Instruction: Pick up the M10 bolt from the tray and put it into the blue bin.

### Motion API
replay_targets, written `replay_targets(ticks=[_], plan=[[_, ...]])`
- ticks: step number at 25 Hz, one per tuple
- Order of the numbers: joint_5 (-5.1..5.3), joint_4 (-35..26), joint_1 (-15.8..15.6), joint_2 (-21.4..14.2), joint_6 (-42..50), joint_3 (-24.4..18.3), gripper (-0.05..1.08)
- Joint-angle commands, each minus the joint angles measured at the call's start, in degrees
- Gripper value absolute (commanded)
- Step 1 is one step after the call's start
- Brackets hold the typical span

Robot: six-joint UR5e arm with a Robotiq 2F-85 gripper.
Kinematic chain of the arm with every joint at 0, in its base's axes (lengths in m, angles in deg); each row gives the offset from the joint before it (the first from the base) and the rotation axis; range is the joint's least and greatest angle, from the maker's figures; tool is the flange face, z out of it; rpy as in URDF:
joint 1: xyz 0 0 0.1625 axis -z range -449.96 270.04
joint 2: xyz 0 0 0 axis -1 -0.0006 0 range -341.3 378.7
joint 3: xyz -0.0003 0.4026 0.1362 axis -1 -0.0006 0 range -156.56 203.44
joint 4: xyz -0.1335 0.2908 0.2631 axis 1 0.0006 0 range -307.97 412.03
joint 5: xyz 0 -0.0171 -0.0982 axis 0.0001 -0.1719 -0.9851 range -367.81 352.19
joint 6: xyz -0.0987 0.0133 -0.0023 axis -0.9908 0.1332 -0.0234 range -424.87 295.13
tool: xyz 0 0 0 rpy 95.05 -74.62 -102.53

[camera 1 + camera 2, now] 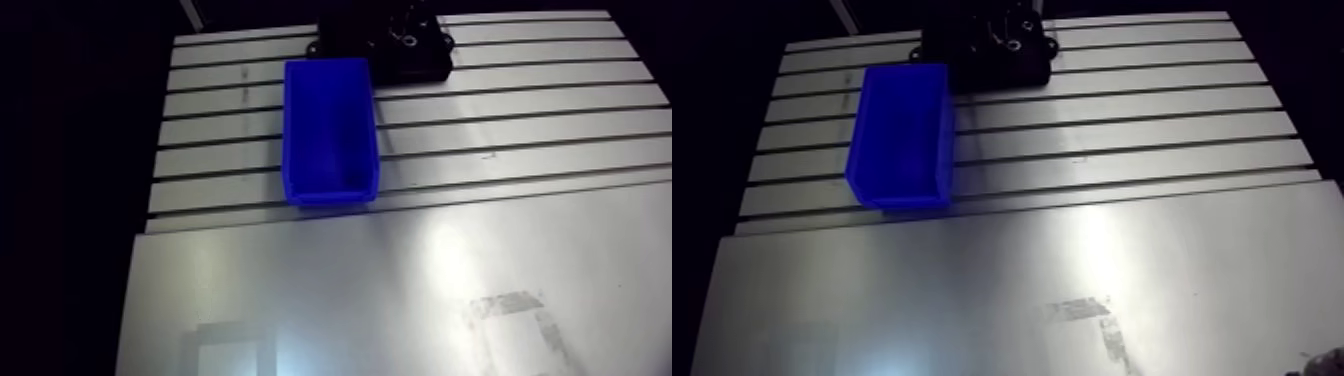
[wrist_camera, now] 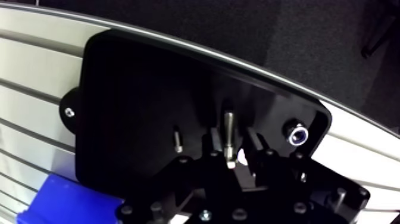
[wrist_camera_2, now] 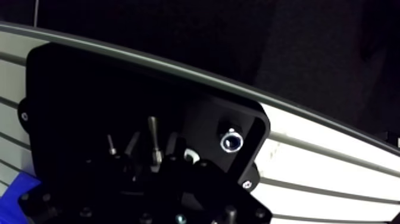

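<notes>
In the wrist view a black tray (image 2: 137,101) lies on the slotted table, and my gripper (image 2: 232,149) hangs low over it. A large steel bolt (image 2: 229,131) lies on the tray between my two dark fingers (image 2: 214,146). The fingers stand apart, with a gap showing on one side of the bolt, so the gripper is open around it. A smaller bolt (image 2: 177,140) lies beside one finger. A shiny round-headed part (image 2: 297,133) sits near the tray's corner on the other side. The blue bin (image 1: 330,130) stands next to the tray in the arm view, and it looks empty.
The tray (image 1: 425,62) sits at the table's far edge, with the bin's far end close beside it. A corner of the bin (image 2: 65,202) shows beside the gripper body. Nearer the camera, a smooth metal plate (image 1: 400,290) covers the table.
</notes>
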Motion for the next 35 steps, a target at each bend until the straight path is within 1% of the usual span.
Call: replay_targets(ticks=[1,10,15,21,30,35], plan=[[0.06,0.0,0.07,-0.06,0.0,0.3,0.71],[-0.12,0.0,0.07,-0.06,-0.27,0.3,0.76],[0.06,0.0,0.07,-0.15,-0.62,0.3,0.8],[0.06,0.0,-0.01,-0.15,-0.79,0.39,0.87],[0.06,-0.09,0.07,-1.12,-0.88,0.12,0.95],[-0.12,-0.35,-0.01,-2.88,-0.88,0.3,1.0]])
